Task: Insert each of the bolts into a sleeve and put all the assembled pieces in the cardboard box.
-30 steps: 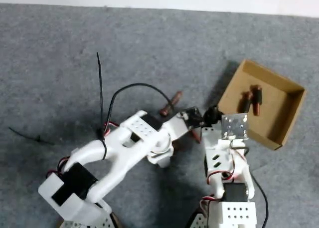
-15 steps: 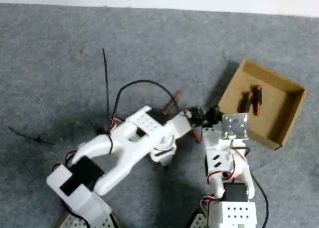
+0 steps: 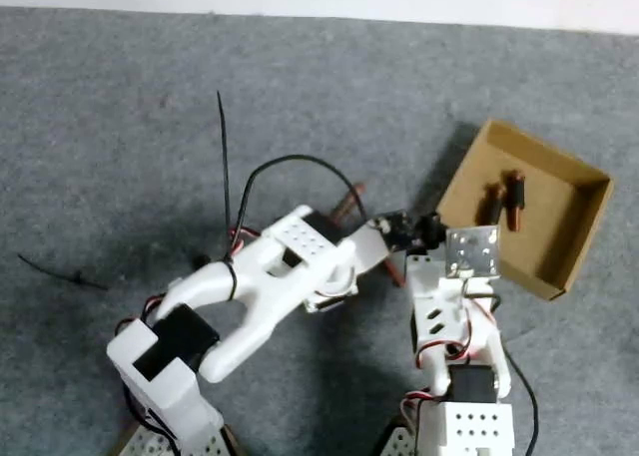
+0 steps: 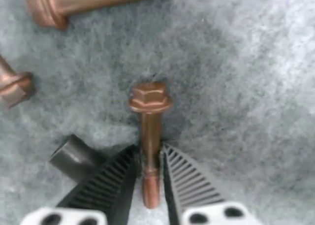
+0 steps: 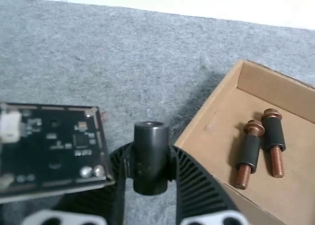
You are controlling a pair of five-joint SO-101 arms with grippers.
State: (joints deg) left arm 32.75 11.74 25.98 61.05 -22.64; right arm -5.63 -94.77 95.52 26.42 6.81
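Seen from the left wrist: a bolt [image 4: 150, 119], pinched by its threaded end in the closed left gripper [image 4: 150, 151]. Long axis straight out between the fingers, hex head pointing away from them over the grey carpet [image 4: 236, 87]. Still resting on the carpet, not lifted off it. Just beside one finger, a loose sleeve [image 4: 73, 158], black, on its side. Farther out, a second bolt [image 4: 83, 3] lying crosswise and the head of a third bolt [image 4: 15, 87].

Seen from the right wrist instead: a black sleeve [image 5: 151, 136], clamped in the closed right gripper [image 5: 151, 158]. Long axis along the fingers, open bore at the free end past the tips. Close beside, a circuit board [image 5: 49, 146]. Beyond, the cardboard box [image 5: 211, 114], holding one finished piece [image 5: 249, 151] and its twin [image 5: 273, 139] side by side, heads away from the arms.

From above: both grippers nearly meeting just off the box's near corner, with the held bolt hidden under the left arm [image 3: 290, 266].
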